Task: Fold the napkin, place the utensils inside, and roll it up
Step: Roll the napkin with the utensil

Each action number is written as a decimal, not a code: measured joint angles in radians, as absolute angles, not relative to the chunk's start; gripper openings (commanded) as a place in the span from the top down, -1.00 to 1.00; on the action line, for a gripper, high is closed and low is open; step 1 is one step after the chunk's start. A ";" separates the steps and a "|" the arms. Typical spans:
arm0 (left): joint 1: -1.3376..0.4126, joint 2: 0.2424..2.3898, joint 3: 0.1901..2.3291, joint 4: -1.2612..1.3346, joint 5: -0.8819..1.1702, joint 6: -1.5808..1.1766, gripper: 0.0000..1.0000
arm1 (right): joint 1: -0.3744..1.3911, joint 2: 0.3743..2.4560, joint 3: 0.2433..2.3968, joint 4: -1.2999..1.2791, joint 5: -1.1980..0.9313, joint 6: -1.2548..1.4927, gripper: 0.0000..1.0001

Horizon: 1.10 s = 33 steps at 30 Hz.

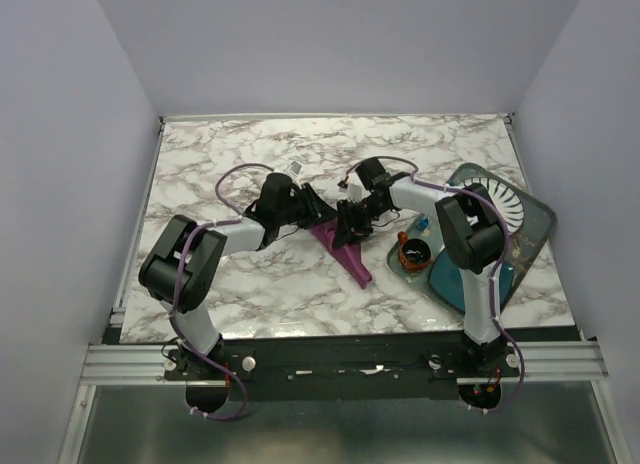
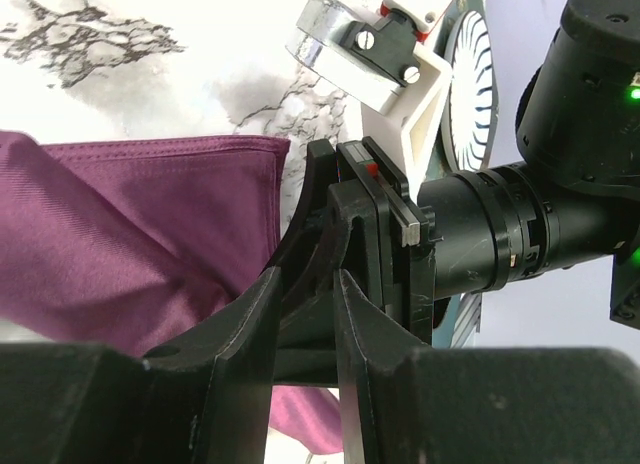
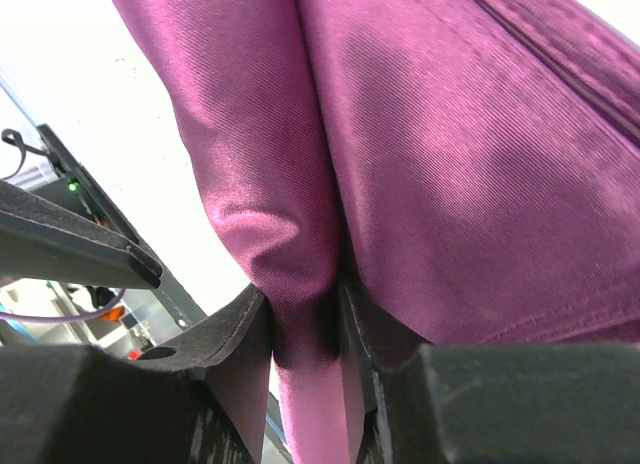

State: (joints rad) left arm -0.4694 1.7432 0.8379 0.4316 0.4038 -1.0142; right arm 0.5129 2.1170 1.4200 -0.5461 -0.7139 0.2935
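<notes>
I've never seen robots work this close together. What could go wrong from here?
The left end effector and right end effector sit almost against each other, so a small move might knock them together. The right one pinches only a narrow fold of the shiny napkin, which could slip out. The orange-rimmed cup stands close beside the right arm and might get bumped.

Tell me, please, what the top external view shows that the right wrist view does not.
Only top external: the teal mat and the orange-rimmed cup. Only right wrist: up close, a fold of cloth pinched between the fingers of the right claw. Both: the purple napkin and the marble table.
</notes>
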 measured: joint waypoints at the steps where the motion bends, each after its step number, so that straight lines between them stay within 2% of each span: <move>1: -0.469 1.738 0.836 0.426 0.403 -1.014 0.31 | 0.514 2.117 1.420 -0.546 -0.714 0.291 0.27; 7: -0.460 1.674 0.833 0.324 0.369 -0.999 0.30 | 0.535 2.118 1.420 -0.534 -0.716 0.264 0.29; 14: -0.426 1.599 0.820 0.265 0.333 -0.991 0.44 | 0.540 2.125 1.420 -0.519 -0.734 0.261 0.29; 22: -0.419 1.726 0.813 0.382 0.367 -1.032 0.49 | 0.540 2.128 1.420 -0.512 -0.747 0.261 0.26; 25: -0.421 1.798 0.784 0.433 0.379 -1.055 0.49 | 0.540 2.128 1.420 -0.512 -0.747 0.260 0.16; 29: -0.420 1.806 0.731 0.472 0.377 -1.066 0.49 | 0.544 2.120 1.422 -0.531 -0.735 0.244 -0.20; 33: -0.420 1.805 0.719 0.495 0.374 -1.064 0.49 | 0.579 2.078 1.439 -0.582 -0.622 0.212 -0.36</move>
